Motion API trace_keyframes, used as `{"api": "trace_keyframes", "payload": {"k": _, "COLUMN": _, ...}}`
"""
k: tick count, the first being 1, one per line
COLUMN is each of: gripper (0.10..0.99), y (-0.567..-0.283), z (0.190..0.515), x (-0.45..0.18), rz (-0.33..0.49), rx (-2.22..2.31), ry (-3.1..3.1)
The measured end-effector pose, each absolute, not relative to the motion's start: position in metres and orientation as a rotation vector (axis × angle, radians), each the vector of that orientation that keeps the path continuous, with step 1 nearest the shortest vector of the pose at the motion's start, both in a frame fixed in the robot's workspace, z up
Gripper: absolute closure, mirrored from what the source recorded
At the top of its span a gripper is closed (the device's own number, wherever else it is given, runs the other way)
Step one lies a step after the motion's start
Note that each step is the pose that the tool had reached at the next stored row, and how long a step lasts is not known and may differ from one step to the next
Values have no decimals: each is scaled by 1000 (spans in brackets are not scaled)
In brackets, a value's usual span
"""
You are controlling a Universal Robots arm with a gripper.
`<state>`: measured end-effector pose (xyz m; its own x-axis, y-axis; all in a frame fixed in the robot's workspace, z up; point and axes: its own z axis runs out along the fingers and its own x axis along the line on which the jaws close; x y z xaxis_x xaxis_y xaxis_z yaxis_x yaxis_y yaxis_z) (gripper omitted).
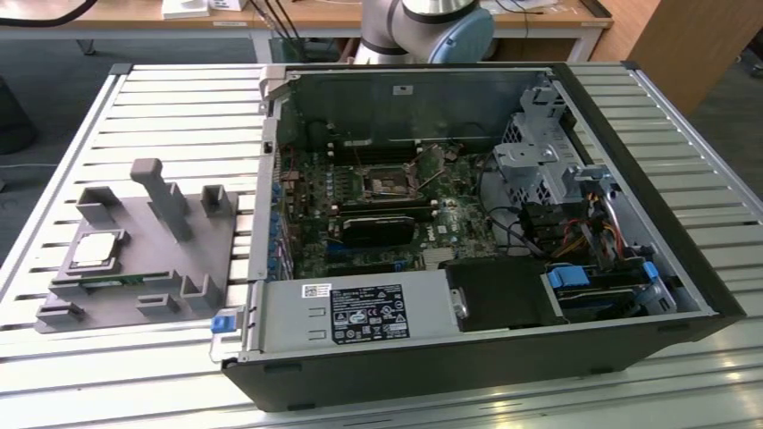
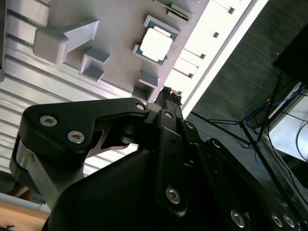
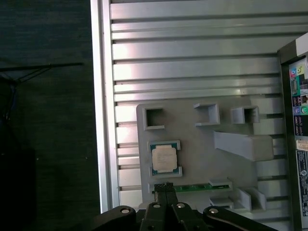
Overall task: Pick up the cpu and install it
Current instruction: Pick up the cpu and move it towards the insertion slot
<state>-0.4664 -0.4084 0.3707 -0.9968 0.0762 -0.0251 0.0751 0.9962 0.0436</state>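
1. The cpu (image 1: 98,250) (image 2: 156,45) (image 3: 164,158): we log a flat square chip with a silvery top and green rim. It lies flat in its corner brackets on the grey holder (image 1: 143,237) (image 2: 120,29) (image 3: 202,149), and nothing touches it.
2. Gripper (image 2: 170,94) (image 3: 165,185): in both wrist views we see its two black fingertips pressed together with nothing between them. They sit apart from the cpu, in line with the holder's edge where the memory stick lies. We cannot tell how high above the holder they are.
3. Memory stick (image 1: 113,284) (image 3: 192,187): we note a narrow green strip lying in a slot of the holder, just beside the cpu.
4. Tall post (image 1: 167,197) (image 2: 67,36) (image 3: 240,144): a grey upright on the holder, well apart from the cpu. Small open brackets stand around it.
5. Slatted metal table (image 1: 179,107) (image 2: 19,96) (image 3: 192,48): it bears the holder.
6. Computer case (image 1: 477,375) (image 3: 301,120): we record it lying open on the table beside the holder, on the exterior view's right.
7. Motherboard (image 1: 322,197): inside the case, with the socket (image 1: 391,183) near its middle and a long dark card (image 1: 381,228) next to that.
8. Arm base (image 1: 430,27): grey and blue, beyond the case from the holder.
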Motion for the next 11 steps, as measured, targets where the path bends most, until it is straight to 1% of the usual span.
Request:
{"api": "trace_keyframes", "payload": {"k": 6, "gripper": 973, "y": -408, "z": 368, "x": -466, "rz": 66, "rx": 118, "ry": 3112}}
{"api": "trace_keyframes", "payload": {"k": 7, "gripper": 922, "y": -408, "z": 368, "x": -466, "rz": 66, "rx": 118, "ry": 3111}}
{"api": "trace_keyframes", "payload": {"k": 8, "gripper": 922, "y": -408, "z": 367, "x": -466, "rz": 66, "rx": 118, "ry": 3111}}
{"api": "trace_keyframes", "payload": {"k": 10, "gripper": 796, "y": -408, "z": 367, "x": -466, "rz": 66, "rx": 118, "ry": 3111}}
{"api": "trace_keyframes", "payload": {"k": 11, "gripper": 796, "y": -408, "z": 366, "x": -466, "rz": 66, "rx": 118, "ry": 3111}}
